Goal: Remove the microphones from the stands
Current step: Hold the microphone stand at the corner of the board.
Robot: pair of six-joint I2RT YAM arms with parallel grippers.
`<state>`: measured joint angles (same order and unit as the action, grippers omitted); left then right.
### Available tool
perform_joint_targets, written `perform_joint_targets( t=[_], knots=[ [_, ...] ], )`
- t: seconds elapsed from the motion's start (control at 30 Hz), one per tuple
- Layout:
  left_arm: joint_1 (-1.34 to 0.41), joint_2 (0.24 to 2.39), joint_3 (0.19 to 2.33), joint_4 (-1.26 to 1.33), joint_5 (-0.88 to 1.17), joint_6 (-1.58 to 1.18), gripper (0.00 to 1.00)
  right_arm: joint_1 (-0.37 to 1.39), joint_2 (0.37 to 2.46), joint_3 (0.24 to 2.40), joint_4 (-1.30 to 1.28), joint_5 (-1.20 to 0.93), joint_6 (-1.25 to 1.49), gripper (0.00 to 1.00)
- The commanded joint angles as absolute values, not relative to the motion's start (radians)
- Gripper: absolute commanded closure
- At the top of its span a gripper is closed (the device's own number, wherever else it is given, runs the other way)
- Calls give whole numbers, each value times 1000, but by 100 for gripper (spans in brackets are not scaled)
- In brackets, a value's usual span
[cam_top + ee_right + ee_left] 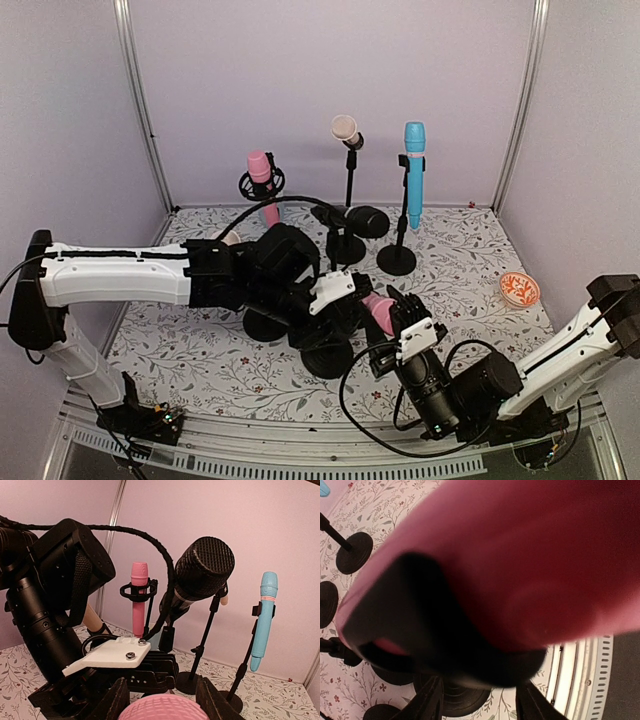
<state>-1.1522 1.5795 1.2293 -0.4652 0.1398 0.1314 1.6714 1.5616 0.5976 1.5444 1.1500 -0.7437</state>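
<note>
right gripper (162, 703) is clasping the mesh head of the pink microphone (378, 311), one finger pressing each side. left gripper (480, 702) is facing the same barrel, and its grip cannot be told. only the left wrist view is showing the black clip (420, 615) against that barrel. five microphones are showing: two pink, one black microphone (202, 570), one blue microphone (414, 175), one cream-headed microphone (345, 128). the clasped one is lying front-left of the blue microphone. both arms are raised above the table, converging there.
</note>
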Motion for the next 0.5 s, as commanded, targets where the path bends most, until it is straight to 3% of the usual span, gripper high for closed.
perform_joint_targets(
  t=[0.0,0.13,0.23,0.47],
  knots=[
    [-1175,1589,1232,-440,182,119,49,1678,1556,606,1825,1152,-744,100],
    [-1172,1591,1233,-433,160,118,52,1682,1473,599,1614,1067,-599,100],
    [-1163,1583,1224,-430,158,106,52,1678,1404,598,1358,981,-338,100],
    [-1154,1589,1228,-425,214,81,49,1677,1435,610,1341,968,-249,100]
  ],
)
